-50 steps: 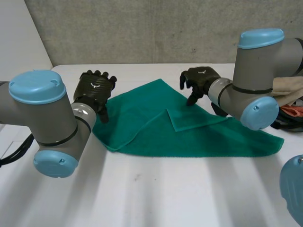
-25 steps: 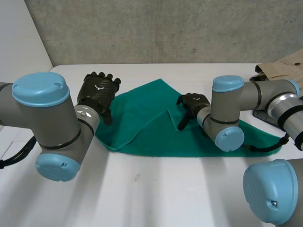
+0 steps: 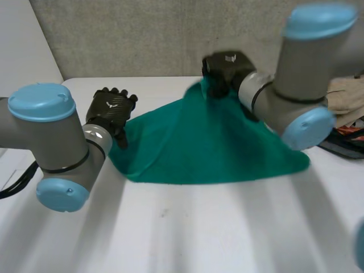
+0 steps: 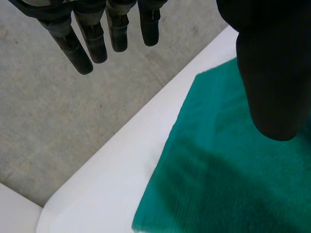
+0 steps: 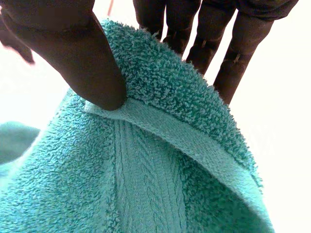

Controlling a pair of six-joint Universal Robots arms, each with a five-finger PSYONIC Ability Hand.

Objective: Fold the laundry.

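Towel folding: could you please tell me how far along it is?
No finished fold shows. The right hand pinches the hem of the towel, raised off the table; the left hand is open beside its edge. Folding it and the clothes heap remain.

The green towel is looped terry cloth with a flat woven band; the table looks smooth, matt.

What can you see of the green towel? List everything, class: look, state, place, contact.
The green towel is looped terry cloth with a flat woven band along its hem. The right hand pinches a hemmed edge between thumb and fingers and holds it up, so the cloth hangs like a tent, its lower edge spread on the white table. The left hand is open beside its other end.
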